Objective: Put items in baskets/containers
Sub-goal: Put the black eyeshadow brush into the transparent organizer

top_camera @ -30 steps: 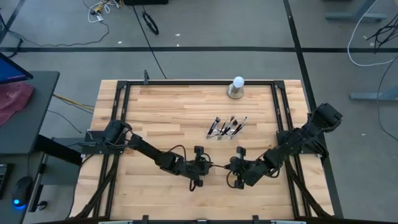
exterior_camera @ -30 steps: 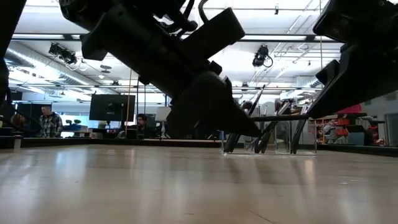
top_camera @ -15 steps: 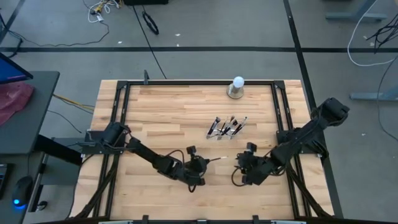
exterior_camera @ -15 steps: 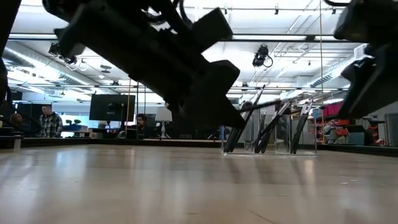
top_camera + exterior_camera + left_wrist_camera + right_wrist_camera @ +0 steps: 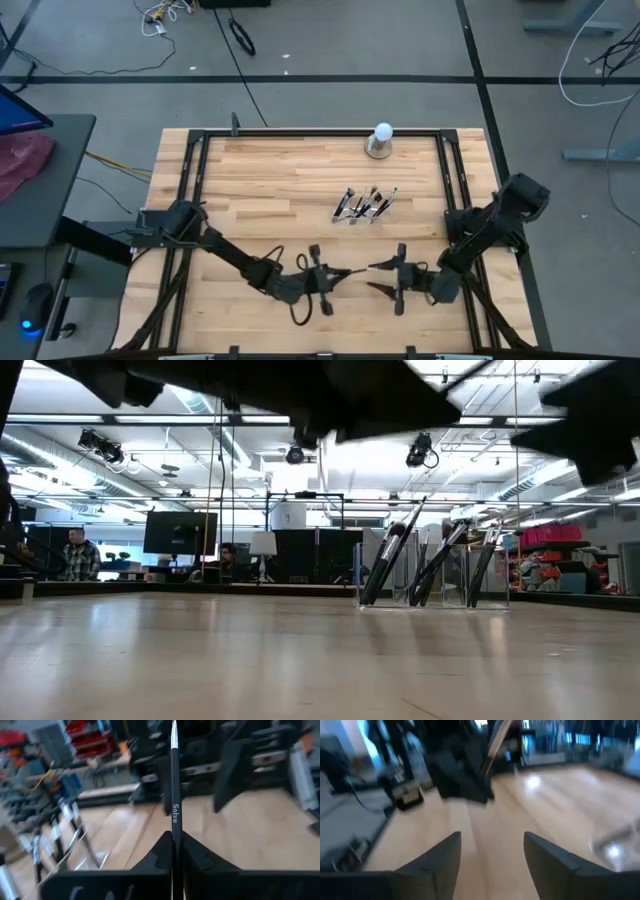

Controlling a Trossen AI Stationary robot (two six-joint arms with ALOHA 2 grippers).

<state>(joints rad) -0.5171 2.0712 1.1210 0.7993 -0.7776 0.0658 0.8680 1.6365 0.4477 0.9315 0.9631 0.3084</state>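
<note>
A thin dark makeup brush [image 5: 174, 805] with a silver ferrule and white lettering on its handle is pinched between the pressed-together fingers of the left gripper [image 5: 330, 278], its free end reaching past the fingertips toward the other arm. In the left wrist view the handle runs straight out from between the two dark fingers [image 5: 200, 857]. The right gripper [image 5: 385, 276] sits just across from it, near the front edge of the table [image 5: 280, 190], its fingers [image 5: 547, 855] spread wide with nothing between them; the brush tip lies in the small gap between the two grippers. From the right wrist view the left gripper shows ahead with the pale end of the brush sticking out of it.

Farther from both grippers, toward the back of the table, stands the clear holder [image 5: 440, 595], nearly invisible against the wood, with several brushes [image 5: 365, 206] leaning upright in it, bristles up. Beyond that, by the far edge, a white ball on a grey round base [image 5: 381, 140] stands alone. In the low view people [image 5: 78, 552] are seen in the room behind the table.
</note>
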